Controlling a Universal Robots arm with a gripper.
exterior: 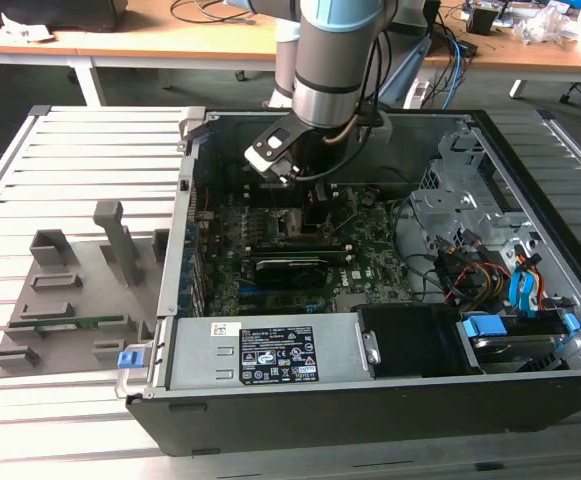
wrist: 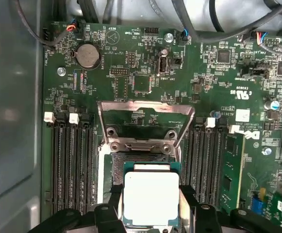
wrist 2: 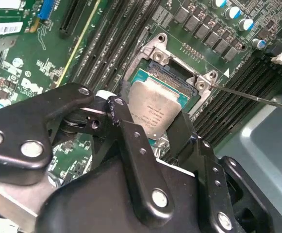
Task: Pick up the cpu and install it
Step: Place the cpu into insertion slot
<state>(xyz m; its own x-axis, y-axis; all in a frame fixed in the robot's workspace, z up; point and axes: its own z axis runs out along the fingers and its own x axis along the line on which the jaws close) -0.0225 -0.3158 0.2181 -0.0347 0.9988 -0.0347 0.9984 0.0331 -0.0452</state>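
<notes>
The open computer case (exterior: pixel 390 410) is taken in from above and some way off in the exterior view. In both wrist views the motherboard (wrist: pixel 145 82) is looked down on closely from just behind the gripper (wrist: pixel 151 216); the cpu (wrist: pixel 151 196) at the gripper and the socket (wrist: pixel 141 145) beside it are shared.

Small square silvery metal-topped cpu (wrist: pixel 151 194) between fingers of black gripper (wrist: pixel 151 209), over metal socket frame (wrist: pixel 143 144); long memory slots (wrist: pixel 73 165) flank frame both sides.

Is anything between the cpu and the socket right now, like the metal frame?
Nothing visible does. The cpu, gripped between the fingers, is right over the open socket. The metal frame is swung back, clear of the socket.
</notes>
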